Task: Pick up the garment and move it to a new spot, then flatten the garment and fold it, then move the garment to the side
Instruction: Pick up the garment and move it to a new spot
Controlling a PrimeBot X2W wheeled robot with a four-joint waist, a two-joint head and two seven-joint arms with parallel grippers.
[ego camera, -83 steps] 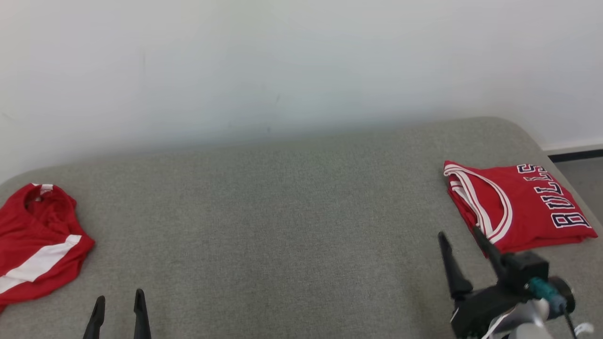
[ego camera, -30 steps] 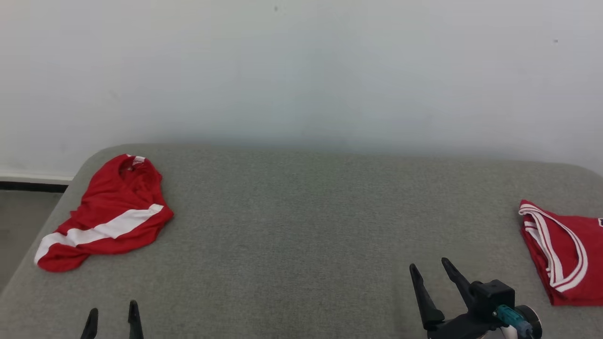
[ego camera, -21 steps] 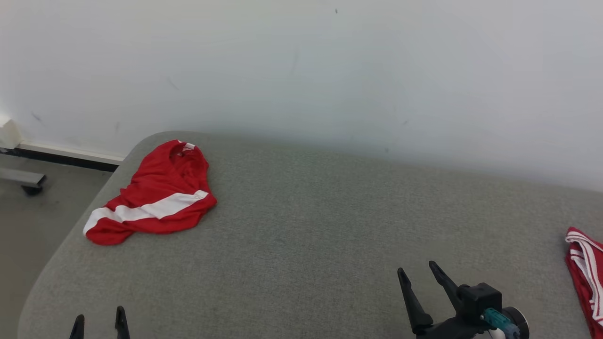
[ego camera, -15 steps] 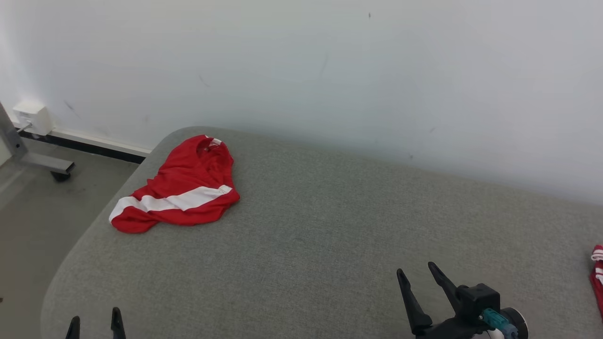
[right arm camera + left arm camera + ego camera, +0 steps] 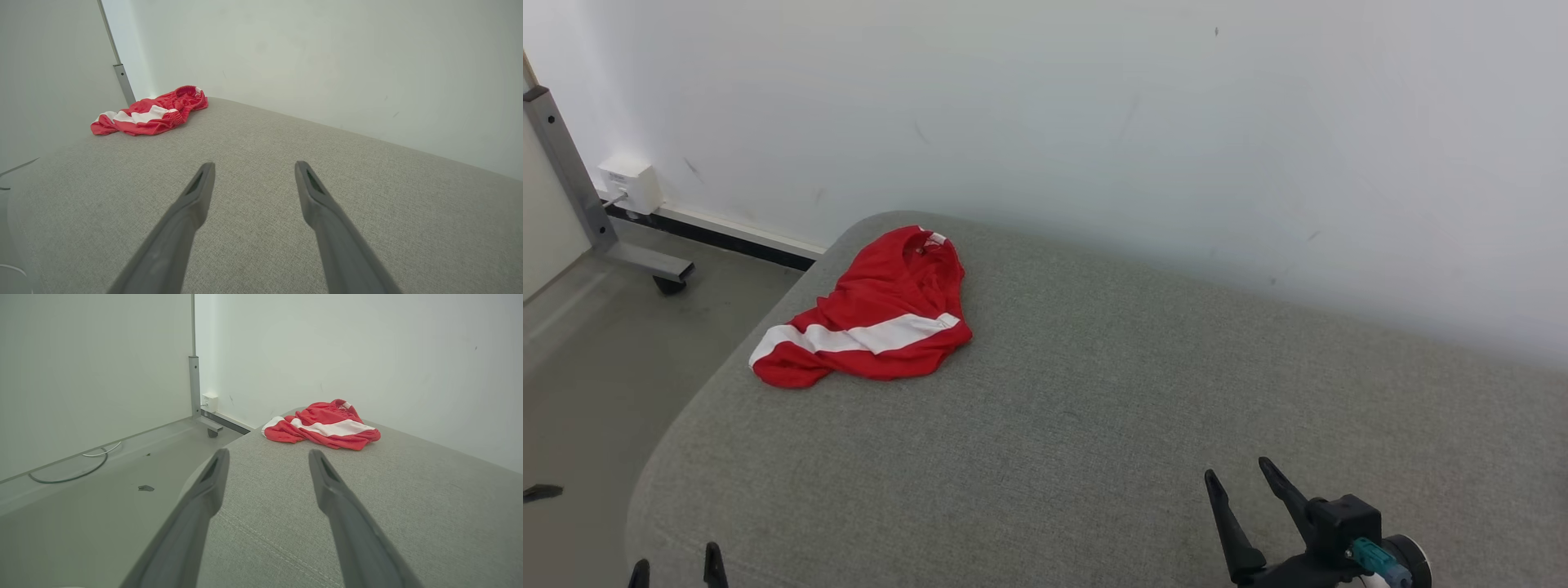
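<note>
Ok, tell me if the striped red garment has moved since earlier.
No. The striped red garment stays at the far-left corner of the grey cushion; the camera turned.

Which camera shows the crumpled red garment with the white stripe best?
The head view: it looks down on the red garment, so its whole outline and white stripe are clear. The left wrist view shows the garment low and side-on, foreshortened. The right wrist view shows it smaller, at the upper left.
</note>
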